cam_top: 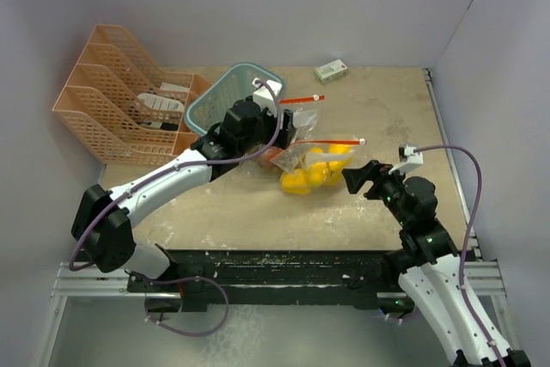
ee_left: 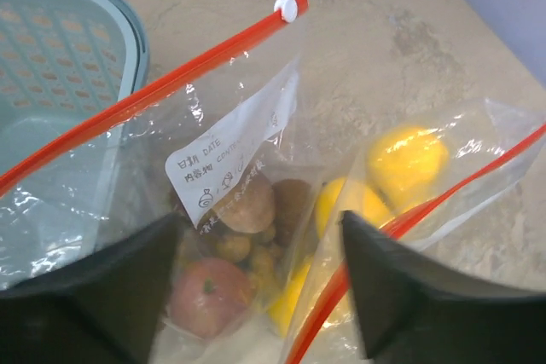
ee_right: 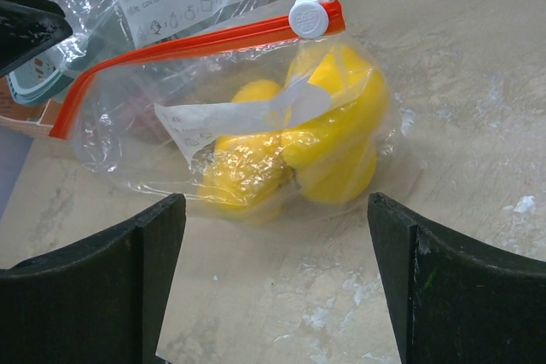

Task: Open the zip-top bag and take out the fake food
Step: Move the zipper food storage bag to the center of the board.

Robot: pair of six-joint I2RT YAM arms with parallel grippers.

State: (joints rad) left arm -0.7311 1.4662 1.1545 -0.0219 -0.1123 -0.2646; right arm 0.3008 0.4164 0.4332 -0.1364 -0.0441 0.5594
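Two likely limp, slippery bags lie on the tabletop [cam_top: 387, 118]: the yellow-fruit bag [ee_right: 281, 142] and the mixed-food bag [ee_left: 230, 151] at its 10 o'clock. The right hand [ee_right: 277, 206] gapes wide at 3 o'clock. The left hand [ee_left: 260, 228] hovers open above the mixed-food bag. Best pinched at the stiffer-looking red zip strip [ee_right: 196, 44].

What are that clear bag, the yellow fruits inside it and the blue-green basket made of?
The bag looks like thin clear plastic film: it crinkles and glints, with a red zip strip. The yellow fruits seem glossy moulded plastic, judging by their even shine. The basket appears matte rigid plastic with a perforated wall.
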